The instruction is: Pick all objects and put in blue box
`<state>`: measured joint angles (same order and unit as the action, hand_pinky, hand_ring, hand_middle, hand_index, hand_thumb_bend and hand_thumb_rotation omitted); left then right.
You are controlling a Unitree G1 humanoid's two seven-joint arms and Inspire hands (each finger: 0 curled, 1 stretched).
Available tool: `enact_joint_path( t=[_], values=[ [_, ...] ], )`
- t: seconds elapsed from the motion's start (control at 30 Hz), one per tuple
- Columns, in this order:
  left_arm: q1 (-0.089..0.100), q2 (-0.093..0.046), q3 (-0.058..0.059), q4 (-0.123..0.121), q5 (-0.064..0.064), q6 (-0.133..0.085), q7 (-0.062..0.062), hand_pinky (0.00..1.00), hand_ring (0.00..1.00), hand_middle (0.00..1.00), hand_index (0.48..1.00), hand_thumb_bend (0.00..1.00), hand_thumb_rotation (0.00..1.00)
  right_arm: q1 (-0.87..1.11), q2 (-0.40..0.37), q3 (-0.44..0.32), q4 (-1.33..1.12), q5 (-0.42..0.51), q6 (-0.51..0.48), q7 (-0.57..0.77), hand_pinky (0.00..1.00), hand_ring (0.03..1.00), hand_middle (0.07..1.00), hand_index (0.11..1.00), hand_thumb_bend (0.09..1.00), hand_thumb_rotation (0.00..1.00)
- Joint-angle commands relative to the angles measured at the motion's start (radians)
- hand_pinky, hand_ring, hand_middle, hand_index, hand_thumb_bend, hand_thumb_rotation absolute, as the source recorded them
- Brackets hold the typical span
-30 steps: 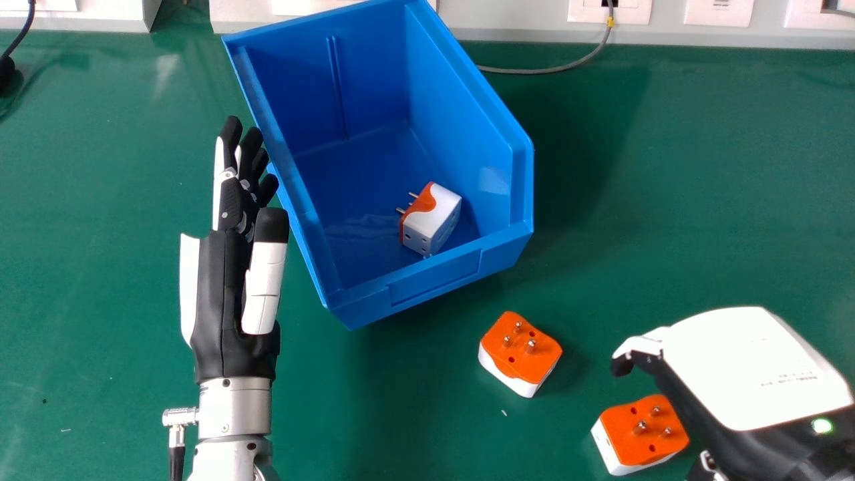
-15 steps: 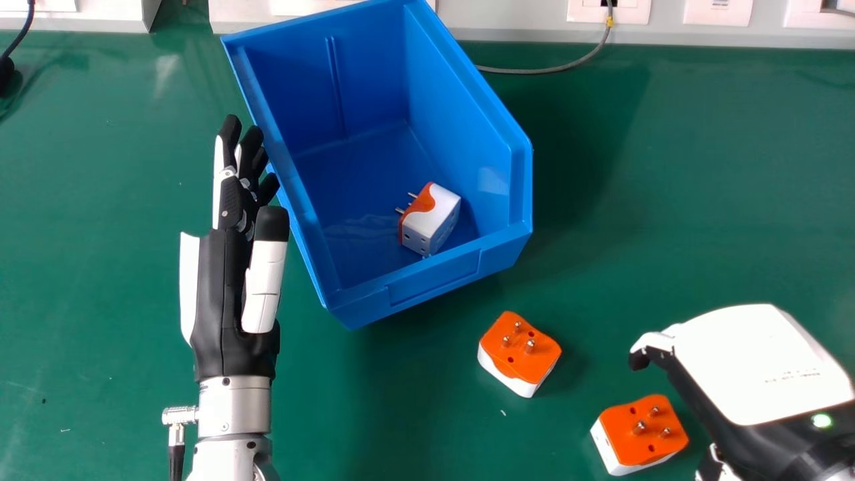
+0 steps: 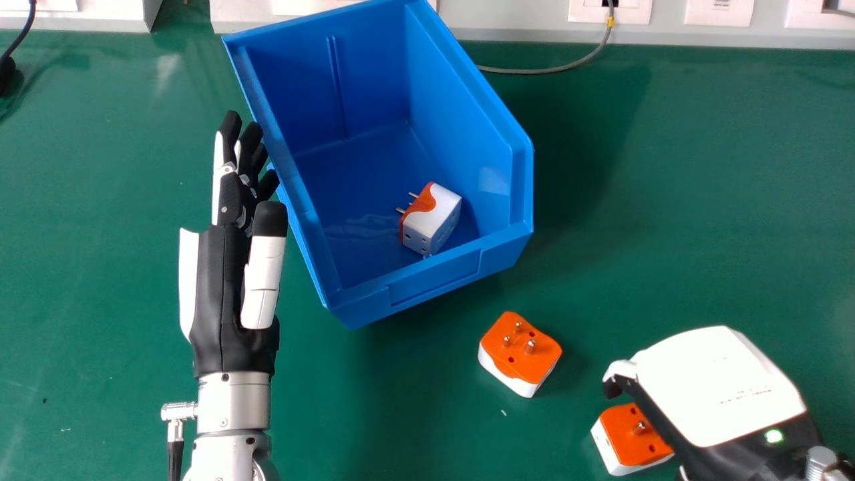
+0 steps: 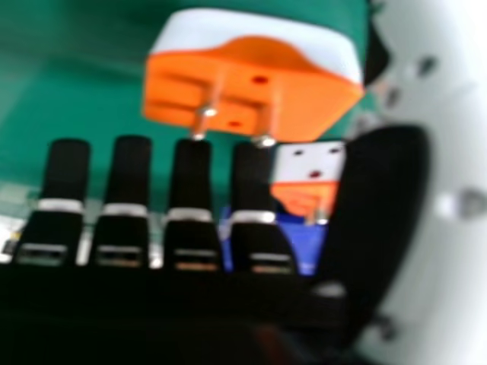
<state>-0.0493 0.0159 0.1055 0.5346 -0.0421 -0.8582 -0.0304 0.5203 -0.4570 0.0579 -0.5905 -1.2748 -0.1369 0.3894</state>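
Note:
The blue box (image 3: 427, 284) holds one orange and white plug adapter (image 3: 434, 217). A second adapter (image 3: 521, 351) lies pins up on the table in front of the box. My right hand (image 3: 721, 387) is over the table at the lower right, partly covering a third adapter (image 3: 628, 437). In the right hand view my right hand (image 4: 190, 179) is open, fingers straight and thumb apart; the near adapter (image 4: 251, 84) lies just beyond the fingertips, not gripped, and another adapter (image 4: 307, 171) shows farther off. My left hand (image 3: 224, 287), open, stands along the box's left wall.
The green table (image 3: 668, 234) carries a grey cable (image 3: 541, 70) behind the box. White panels with sockets (image 3: 610, 10) line the back edge. A black cable (image 3: 27, 27) runs at the far left corner.
My right hand has come down, now covering part of the lower-right adapter. The left hand has shifted very slightly forward. Box and adapters have stayed put.

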Motion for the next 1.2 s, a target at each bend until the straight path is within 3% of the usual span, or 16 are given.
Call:
enact_joint_path(
  t=[0.0,0.2,0.33,0.6,0.83,1.17],
  values=[
    [-0.011,0.002,-0.003,-0.027,-0.003,-0.003,-0.005,0.95,0.97,0.98,0.981,0.91,0.93,-0.015,-0.005,0.006,-0.007,-0.012,0.011,-0.019,0.68,0.737,0.756,0.707,0.952,0.12],
    [-0.014,0.003,-0.001,-0.017,-0.003,-0.011,-0.005,0.95,0.97,0.98,0.982,0.91,0.92,-0.035,-0.002,0.027,0.009,-0.025,0.046,0.026,0.69,0.738,0.756,0.704,0.948,0.12],
    [-0.015,0.002,-0.001,-0.015,-0.007,-0.007,-0.007,0.95,0.97,0.98,0.982,0.92,0.92,-0.040,-0.008,0.031,0.041,-0.021,0.045,-0.043,0.70,0.744,0.762,0.705,0.939,0.12],
    [-0.005,0.002,-0.001,-0.022,0.003,-0.009,-0.001,0.95,0.97,0.98,0.983,0.92,0.92,-0.055,-0.028,0.024,0.087,-0.015,0.055,-0.088,0.68,0.730,0.751,0.702,0.930,0.11],
    [-0.005,0.002,0.000,-0.016,0.003,-0.013,0.001,0.95,0.97,0.97,0.980,0.91,0.92,-0.060,-0.038,0.032,0.121,0.000,0.062,-0.124,0.65,0.714,0.744,0.694,0.918,0.09],
    [-0.009,0.005,0.001,-0.003,-0.003,-0.022,-0.006,0.95,0.97,0.97,0.978,0.91,0.92,-0.068,-0.049,0.051,0.139,0.008,0.071,-0.112,0.64,0.710,0.744,0.694,0.909,0.08]
  ],
)
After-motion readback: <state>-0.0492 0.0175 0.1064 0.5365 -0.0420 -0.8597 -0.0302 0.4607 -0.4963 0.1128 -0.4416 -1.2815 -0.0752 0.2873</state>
